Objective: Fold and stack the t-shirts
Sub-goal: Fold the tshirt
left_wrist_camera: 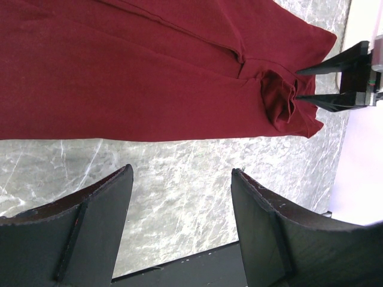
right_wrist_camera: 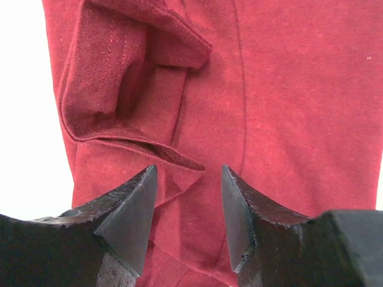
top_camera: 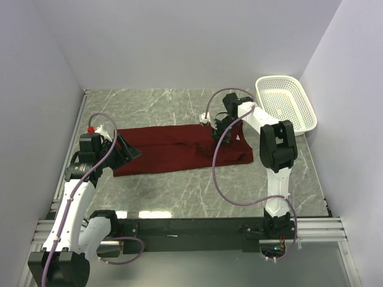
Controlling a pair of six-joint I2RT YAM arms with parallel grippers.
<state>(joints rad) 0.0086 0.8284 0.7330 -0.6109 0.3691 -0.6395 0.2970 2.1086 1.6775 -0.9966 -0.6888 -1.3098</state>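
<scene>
Over the t-shirt point(top_camera: 173, 149), my right gripper point(right_wrist_camera: 188, 173) hung spread above its rumpled right sleeve point(right_wrist_camera: 119, 78); left gripper point(left_wrist_camera: 182, 173) spread, empty. Sleeve-folding step, I judged; next needed a clean pinch.

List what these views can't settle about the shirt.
Top view: left gripper covers part of the maroon t-shirt's left end.
Top view: right gripper and its cable hide the cloth under them.
Right wrist: shirt runs off top and right edges; whether fingertips touch cloth is unclear.
Left wrist: shirt runs off the top and left edges.
</scene>
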